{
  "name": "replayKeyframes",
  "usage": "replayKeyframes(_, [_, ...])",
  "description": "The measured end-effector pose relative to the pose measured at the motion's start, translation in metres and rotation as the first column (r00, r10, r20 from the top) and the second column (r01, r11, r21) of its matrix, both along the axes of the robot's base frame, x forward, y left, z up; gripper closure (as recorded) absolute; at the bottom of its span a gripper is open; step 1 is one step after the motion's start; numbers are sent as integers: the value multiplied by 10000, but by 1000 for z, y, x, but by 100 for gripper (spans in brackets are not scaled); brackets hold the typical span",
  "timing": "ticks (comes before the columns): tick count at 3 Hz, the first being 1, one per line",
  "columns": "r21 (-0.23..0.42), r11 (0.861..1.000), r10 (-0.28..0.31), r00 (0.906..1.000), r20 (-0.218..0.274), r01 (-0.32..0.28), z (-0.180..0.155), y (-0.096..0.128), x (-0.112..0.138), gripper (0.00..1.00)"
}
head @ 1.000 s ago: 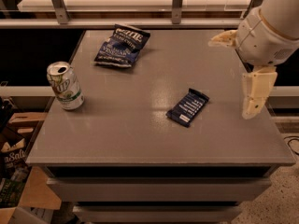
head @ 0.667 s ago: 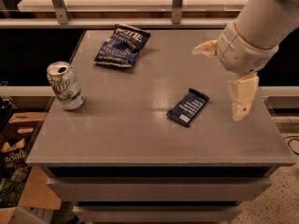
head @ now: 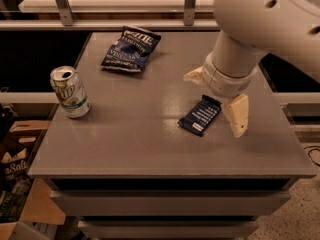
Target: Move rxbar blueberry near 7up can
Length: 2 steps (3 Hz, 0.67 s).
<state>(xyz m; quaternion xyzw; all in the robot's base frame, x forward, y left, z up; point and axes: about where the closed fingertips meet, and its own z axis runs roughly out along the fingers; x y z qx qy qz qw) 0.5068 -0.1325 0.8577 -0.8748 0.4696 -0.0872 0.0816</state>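
Note:
The rxbar blueberry [head: 200,115], a flat dark navy bar with a white patch at its near end, lies on the grey table [head: 135,139] right of centre. The 7up can [head: 70,92] stands upright near the table's left edge, far from the bar. My gripper [head: 216,102] hangs open just above the bar's far right end. One cream finger [head: 237,114] is to the right of the bar and the other finger [head: 195,76] is behind it. The bar is not held.
A crinkled dark blue chip bag [head: 131,49] lies at the table's back left. My white arm [head: 260,19] fills the upper right. A railing runs behind the table. Cardboard boxes [head: 15,179] sit on the floor at the left.
My gripper has moved left from the table's right edge and now stands over the bar's right end. The bar, can and chip bag have not moved.

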Motion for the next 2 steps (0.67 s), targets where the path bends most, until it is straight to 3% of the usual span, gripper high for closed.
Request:
replayKeyframes(1, [-723,9952,652,9976,-224,-667,-23,8,5,0])
replayKeyframes(2, [-1243,9851,1133,9922,-514,-1189,-38,14,7,18])
